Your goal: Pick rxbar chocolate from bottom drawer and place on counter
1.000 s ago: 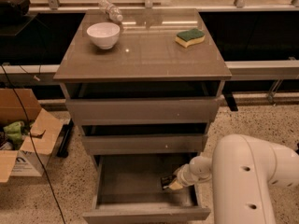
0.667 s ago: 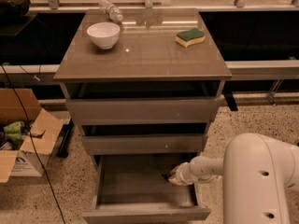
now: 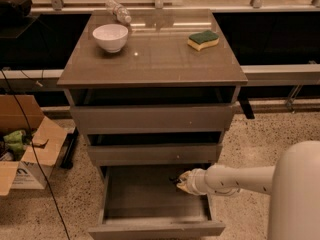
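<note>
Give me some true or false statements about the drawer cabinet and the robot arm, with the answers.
A white bowl stands on the counter. True.
The bottom drawer is pulled open. True.
The gripper hovers above the counter. False: it is above the bottom drawer, near its right side.
The sponge lies in the bottom drawer. False: it lies on the counter, at the right rear.

worktop (image 3: 150, 64) glossy grey-brown | bowl (image 3: 110, 36) white | sponge (image 3: 203, 40) green over yellow | bottom drawer (image 3: 150, 229) plain grey | pincer (image 3: 178, 181) tan, over drawer's right rear | arm (image 3: 240, 179) cream-white | floor (image 3: 265, 134) speckled beige | box (image 3: 31, 144) brown
</note>
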Available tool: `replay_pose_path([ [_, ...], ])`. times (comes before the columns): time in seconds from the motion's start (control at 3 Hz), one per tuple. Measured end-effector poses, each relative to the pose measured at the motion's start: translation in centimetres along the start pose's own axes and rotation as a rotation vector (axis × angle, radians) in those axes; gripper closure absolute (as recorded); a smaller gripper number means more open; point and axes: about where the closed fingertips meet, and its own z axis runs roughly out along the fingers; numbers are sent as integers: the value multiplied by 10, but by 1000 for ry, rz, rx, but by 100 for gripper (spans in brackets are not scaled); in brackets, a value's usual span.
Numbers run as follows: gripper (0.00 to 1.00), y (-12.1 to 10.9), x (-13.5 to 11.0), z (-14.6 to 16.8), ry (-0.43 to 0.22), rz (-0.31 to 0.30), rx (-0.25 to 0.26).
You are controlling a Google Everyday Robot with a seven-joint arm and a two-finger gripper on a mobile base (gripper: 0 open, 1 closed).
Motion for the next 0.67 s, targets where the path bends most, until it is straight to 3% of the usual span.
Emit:
replay_pose_path([
  [0.33, 100, -3, -44, -57, -45, -52, 24],
  [0.67, 100, -17, -97, -110, -101, -146, 44],
])
